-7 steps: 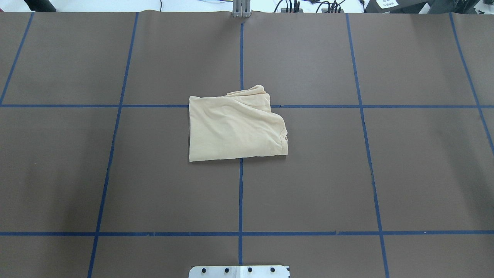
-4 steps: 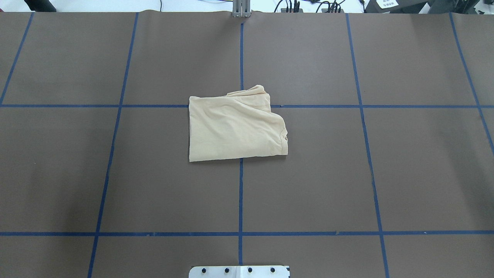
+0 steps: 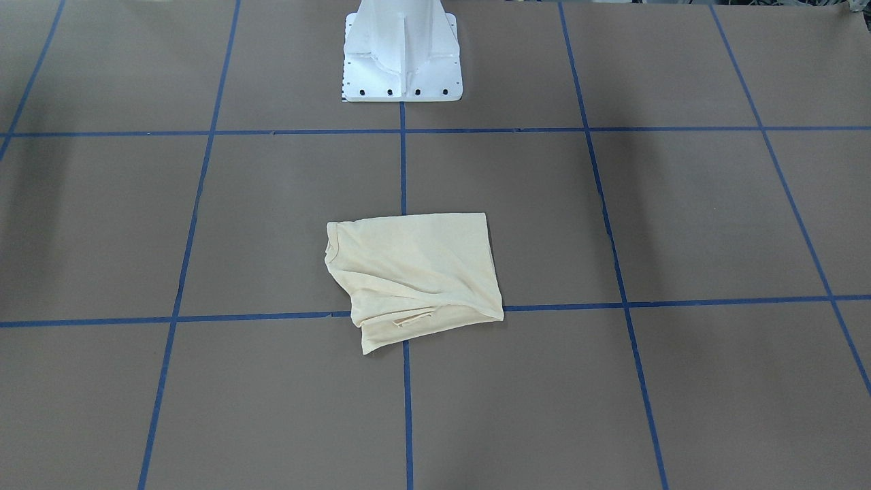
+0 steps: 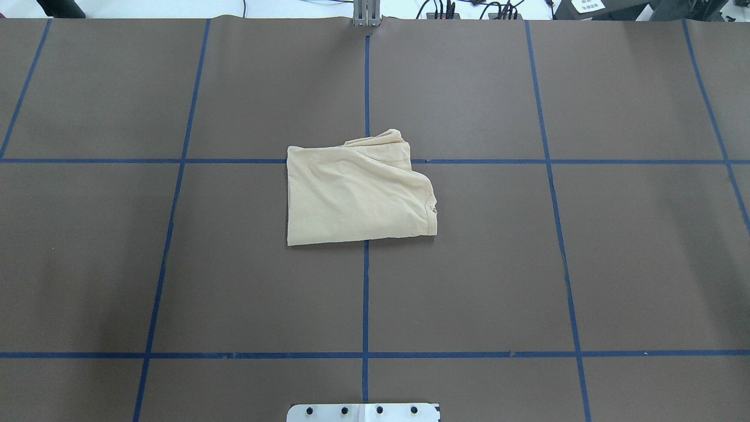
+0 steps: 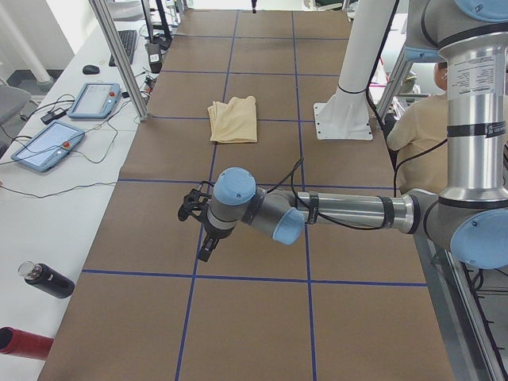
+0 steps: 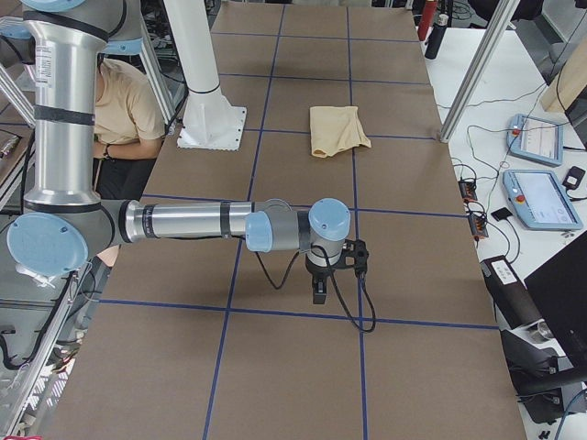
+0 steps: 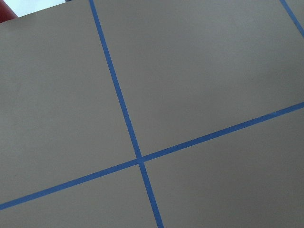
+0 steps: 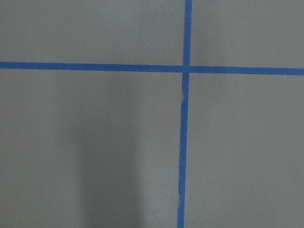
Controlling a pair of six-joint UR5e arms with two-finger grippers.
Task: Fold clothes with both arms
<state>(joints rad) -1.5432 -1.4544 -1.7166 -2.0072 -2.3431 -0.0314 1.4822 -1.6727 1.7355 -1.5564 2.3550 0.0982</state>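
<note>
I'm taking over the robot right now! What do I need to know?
Left end effector: above bare table, far from the shirt; I cannot tell if it is open or shut.
Right end effector: the same, at the other end.
Shirt: mid-table, folded into a small packet, with nothing holding it.
Done: the folding, mostly.
Left: perhaps tidy the bunched edge farthest from the robot.

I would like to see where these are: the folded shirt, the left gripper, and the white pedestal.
shirt [image 4: 357, 196]: overhead view, middle of the top layer.
left gripper [image 5: 205, 252]: exterior left view, between its black fingertips.
white pedestal [image 3: 401, 64]: front-facing view, front of its flared foot.
</note>
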